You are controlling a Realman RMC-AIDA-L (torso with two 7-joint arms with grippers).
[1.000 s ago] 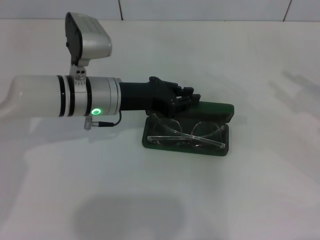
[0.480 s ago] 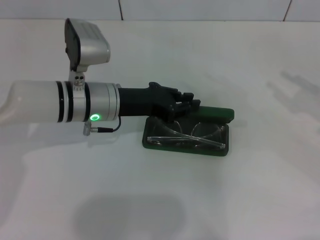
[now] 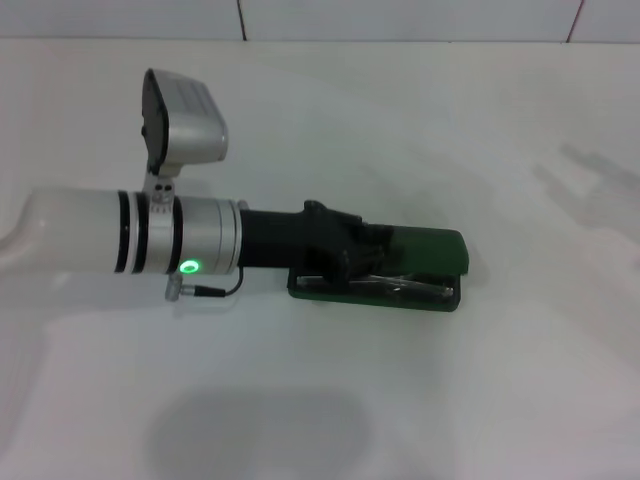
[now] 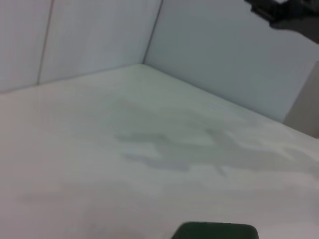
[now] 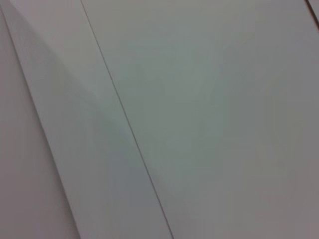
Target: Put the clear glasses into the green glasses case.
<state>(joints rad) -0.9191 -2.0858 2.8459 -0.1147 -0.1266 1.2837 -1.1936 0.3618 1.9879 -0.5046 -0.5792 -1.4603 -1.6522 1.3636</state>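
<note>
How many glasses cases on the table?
1. The green glasses case sits right of centre on the white table, lid nearly shut over the clear glasses, left gripper on it. Nothing else could hide another.

Left gripper and its arm lying over the green glasses case from the left, bare white table near, far and right of the case

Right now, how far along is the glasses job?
Done: the clear glasses lie inside the green glasses case. In hand: the left end effector is on the lid, which is lowered but still shows a gap. Left: shut it fully and withdraw. The right arm is out of view.
</note>
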